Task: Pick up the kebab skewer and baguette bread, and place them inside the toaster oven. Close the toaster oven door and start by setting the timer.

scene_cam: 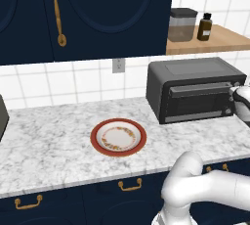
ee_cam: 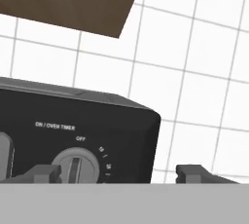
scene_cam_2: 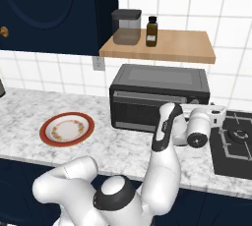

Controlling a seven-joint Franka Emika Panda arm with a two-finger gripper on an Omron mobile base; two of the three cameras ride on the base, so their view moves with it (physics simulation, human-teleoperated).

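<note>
One dark grey toaster oven [scene_cam: 195, 89] sits on the marble counter [scene_cam: 53, 136] against the tiled wall, its windowed door [scene_cam: 197, 101] shut. Smaller, the gripper [ee_cam: 116, 173] hangs spread wide before its timer knob [ee_cam: 75, 164].

Wall [scene_cam_2: 44, 72]: white square tiles, outlet [scene_cam: 118, 65] set in.
Cabinets [scene_cam: 97, 13]: navy, brass handle [scene_cam: 57, 13].
Shelf [scene_cam_2: 167, 45]: wooden, above hand.
Tabletop [scene_cam: 49, 146]: grey-white marble.
Drawers [scene_cam: 130, 186]: navy, brass pulls.
</note>
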